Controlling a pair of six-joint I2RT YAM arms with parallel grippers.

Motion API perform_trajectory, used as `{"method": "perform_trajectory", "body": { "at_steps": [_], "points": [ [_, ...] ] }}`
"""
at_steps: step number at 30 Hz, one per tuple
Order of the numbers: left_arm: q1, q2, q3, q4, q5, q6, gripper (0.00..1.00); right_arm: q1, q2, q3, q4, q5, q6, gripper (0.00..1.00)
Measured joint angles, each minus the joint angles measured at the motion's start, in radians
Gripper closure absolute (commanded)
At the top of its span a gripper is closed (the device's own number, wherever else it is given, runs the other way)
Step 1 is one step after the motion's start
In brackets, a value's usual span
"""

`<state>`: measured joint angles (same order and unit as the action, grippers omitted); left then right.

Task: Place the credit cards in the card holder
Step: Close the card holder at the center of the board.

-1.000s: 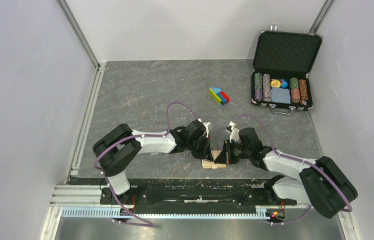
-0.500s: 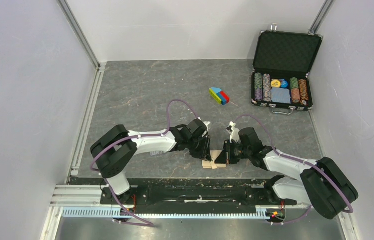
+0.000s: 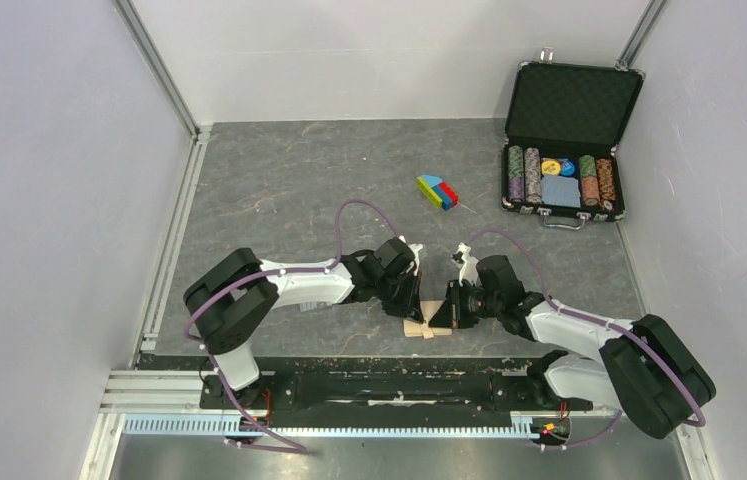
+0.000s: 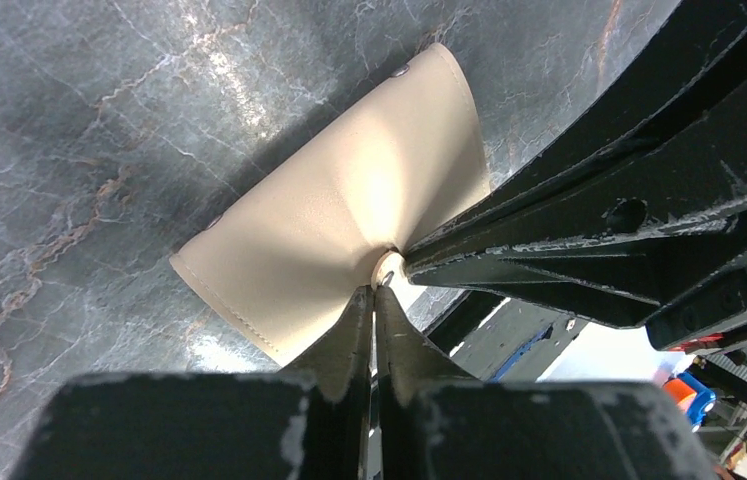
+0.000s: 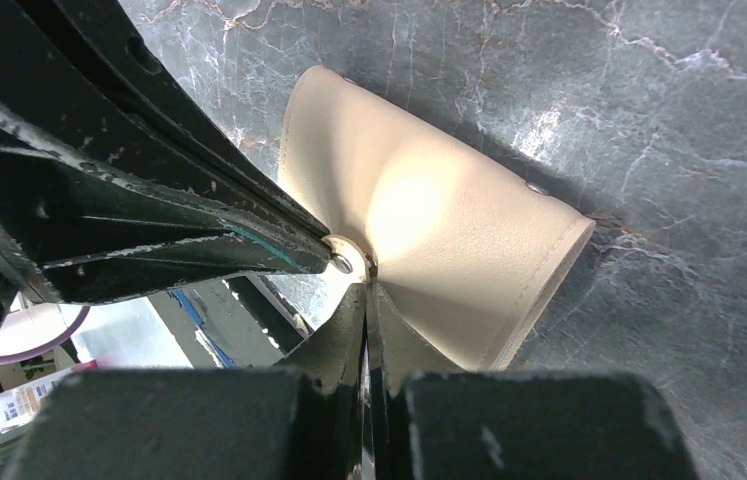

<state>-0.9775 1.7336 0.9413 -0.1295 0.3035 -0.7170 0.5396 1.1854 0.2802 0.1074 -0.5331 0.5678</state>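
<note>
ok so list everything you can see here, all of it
card holder: one, tan, near edge of the table, between the two grippers
toy block: one, blue, yellow-green and red, mid table
case: one, black, open, far right corner
poker chips: several rows, mixed colours, in the case
card deck: one, blue, among the chips
table: grey, marbled
left gripper: black, shut on the card holder
right gripper: black, shut on the card holder

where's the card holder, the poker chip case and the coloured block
card holder [image 4: 339,220], left wrist view, on its tan outer face
poker chip case [image 3: 574,105], top view, on the inside of its open black lid
coloured block [image 3: 437,192], top view, on its middle
</note>
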Motion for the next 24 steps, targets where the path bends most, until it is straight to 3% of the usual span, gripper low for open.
{"method": "perform_trajectory", "body": {
  "at_steps": [24],
  "points": [
    [-0.002,0.001,0.015,-0.076,-0.011,0.079,0.98,0.002,0.007,0.094,-0.135,0.091,-0.068,1.0]
  ]
}}
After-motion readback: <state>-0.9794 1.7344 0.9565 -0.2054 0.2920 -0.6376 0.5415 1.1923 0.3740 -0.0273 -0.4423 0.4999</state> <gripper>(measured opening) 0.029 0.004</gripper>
